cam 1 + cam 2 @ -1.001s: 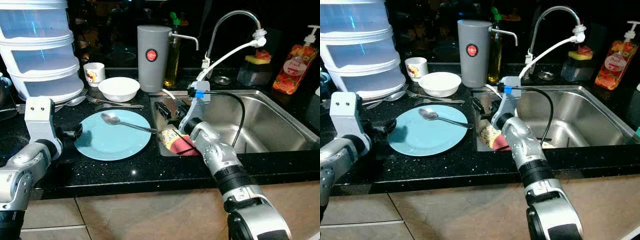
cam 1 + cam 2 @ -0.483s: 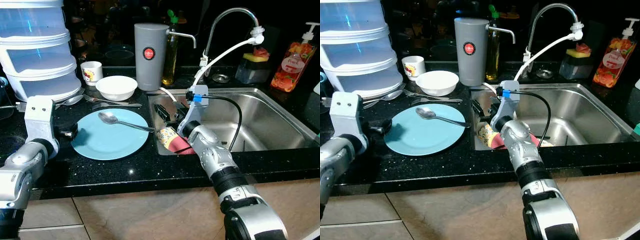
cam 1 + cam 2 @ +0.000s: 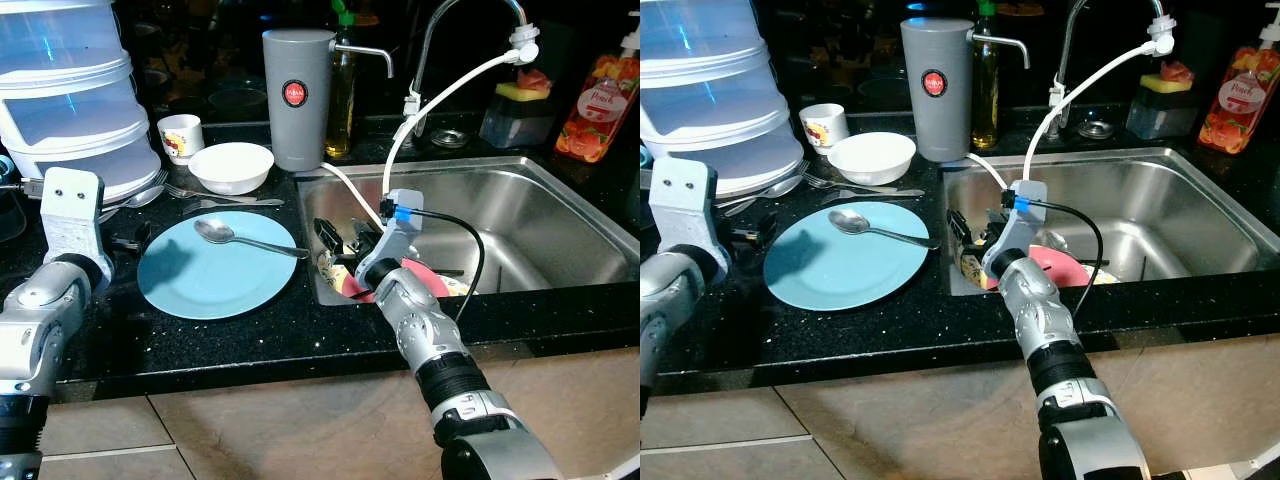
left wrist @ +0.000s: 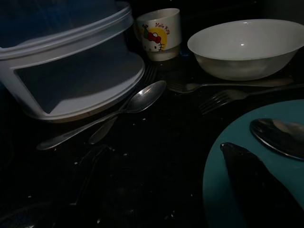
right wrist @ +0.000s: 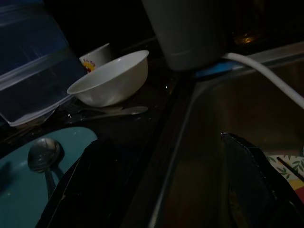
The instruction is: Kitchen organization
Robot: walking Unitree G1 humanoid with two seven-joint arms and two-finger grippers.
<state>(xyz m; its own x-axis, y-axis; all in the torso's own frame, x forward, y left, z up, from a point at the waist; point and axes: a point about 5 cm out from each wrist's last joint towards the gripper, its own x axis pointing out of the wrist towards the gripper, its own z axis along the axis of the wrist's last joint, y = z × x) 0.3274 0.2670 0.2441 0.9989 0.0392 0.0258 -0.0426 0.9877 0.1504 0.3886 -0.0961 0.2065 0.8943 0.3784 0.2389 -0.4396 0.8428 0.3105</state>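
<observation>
At the sink's near-left corner, the right end effector point(image 3: 342, 243) hovers with its two black fingers spread wide and nothing between them, just inside the left sink rim point(image 3: 312, 250). The spoon point(image 3: 247, 240) lies to its left on the blue plate point(image 3: 210, 280) on the worktop point(image 3: 250, 335), bowl toward the left arm, handle tip pointing at the right end effector. The left end effector point(image 3: 128, 241) sits at the plate's left edge, empty, fingers seemingly apart. I judge the right nearer the handle.

Sharp head views, dim wrist views
</observation>
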